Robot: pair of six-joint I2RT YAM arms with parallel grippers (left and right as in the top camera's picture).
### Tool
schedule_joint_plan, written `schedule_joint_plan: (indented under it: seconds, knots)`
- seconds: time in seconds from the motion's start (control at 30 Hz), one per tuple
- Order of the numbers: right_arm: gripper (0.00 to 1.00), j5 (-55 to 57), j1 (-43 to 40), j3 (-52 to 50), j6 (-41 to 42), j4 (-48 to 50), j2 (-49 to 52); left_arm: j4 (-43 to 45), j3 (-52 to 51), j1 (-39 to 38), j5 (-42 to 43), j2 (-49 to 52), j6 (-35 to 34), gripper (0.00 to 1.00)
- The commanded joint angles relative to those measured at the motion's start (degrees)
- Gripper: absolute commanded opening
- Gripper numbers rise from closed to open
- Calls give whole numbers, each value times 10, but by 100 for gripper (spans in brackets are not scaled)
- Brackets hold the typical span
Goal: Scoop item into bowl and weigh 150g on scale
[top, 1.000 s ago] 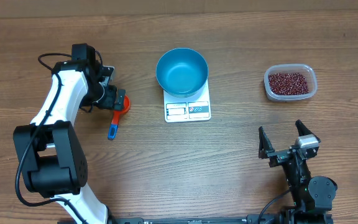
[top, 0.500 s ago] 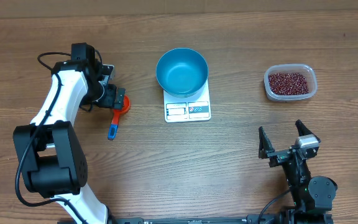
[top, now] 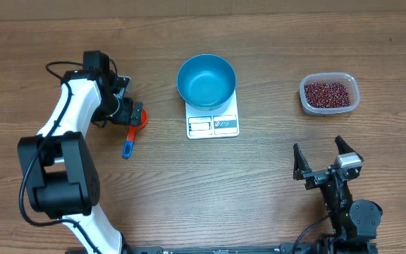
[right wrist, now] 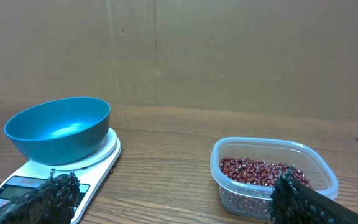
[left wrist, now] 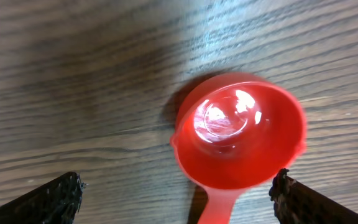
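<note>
Jaws on both arms stand spread: left jaws over the red scoop (left wrist: 238,134), right jaws near right. Blue bowl (top: 206,81) sits on the scale (top: 213,125); beans (top: 325,92) lie in the tub (top: 357,95), far right.

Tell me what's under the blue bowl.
The white scale sits under the bowl. Its display edge shows; the platform beneath the bowl is covered.

wood-grain table (top: 189,183), brown cardboard wall (right wrist: 229,56) behind.

L hand (top: 132,113) open, pointing down, R hand (top: 321,159) open
</note>
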Motion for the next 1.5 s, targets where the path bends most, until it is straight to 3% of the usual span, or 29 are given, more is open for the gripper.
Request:
schedule_joint_plan:
  seconds: [0.0, 1.47]
  knots:
    - [100, 1, 4, -6, -1, 2, -5, -2, 10, 4, -5, 21, -8, 100]
    - [100, 1, 4, -6, -1, 2, -5, -5, 10, 4, -14, 26, -8, 99]
